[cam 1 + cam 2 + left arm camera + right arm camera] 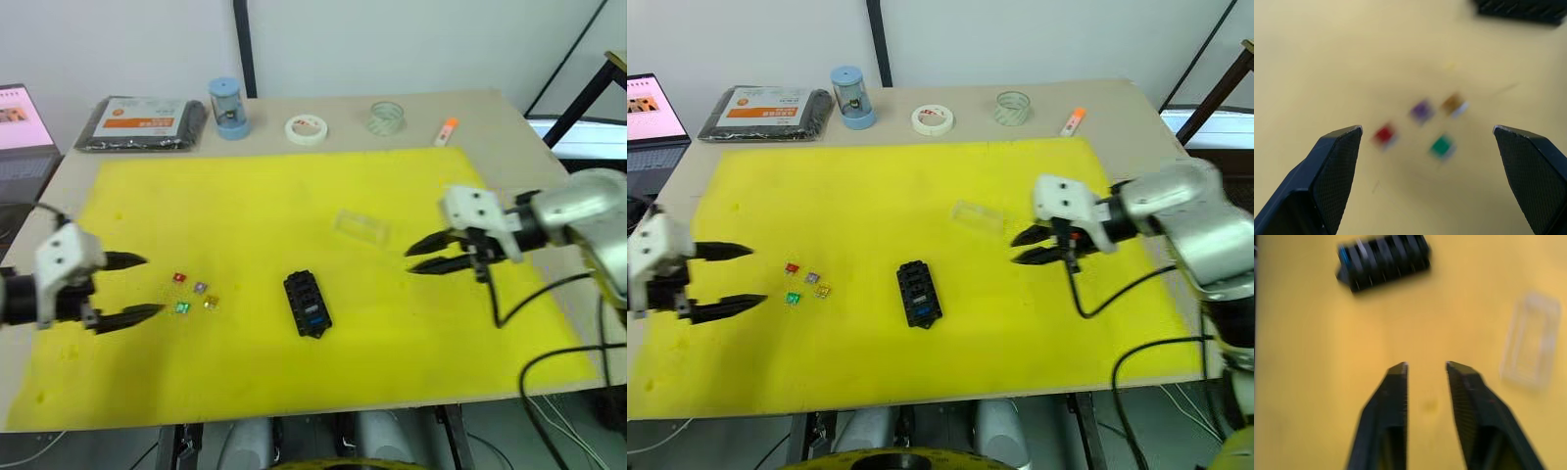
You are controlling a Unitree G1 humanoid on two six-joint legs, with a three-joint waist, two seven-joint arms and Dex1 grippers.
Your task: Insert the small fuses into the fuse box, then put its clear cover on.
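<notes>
I see my left hand (145, 286) spread wide beside four loose fuses (194, 293), my right hand (409, 259) slightly parted near the clear cover (361, 226).

Head stereo pair looking down (shared tabletop), wrist cameras close above yellow mat (294, 206)

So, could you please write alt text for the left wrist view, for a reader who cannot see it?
Two black fingers of the left gripper, spread wide, frame four tiny translucent plastic blade fuses lying loose on the yellow mat: red, purple, amber and green. An edge of the black plastic fuse box lies beyond them.
</notes>
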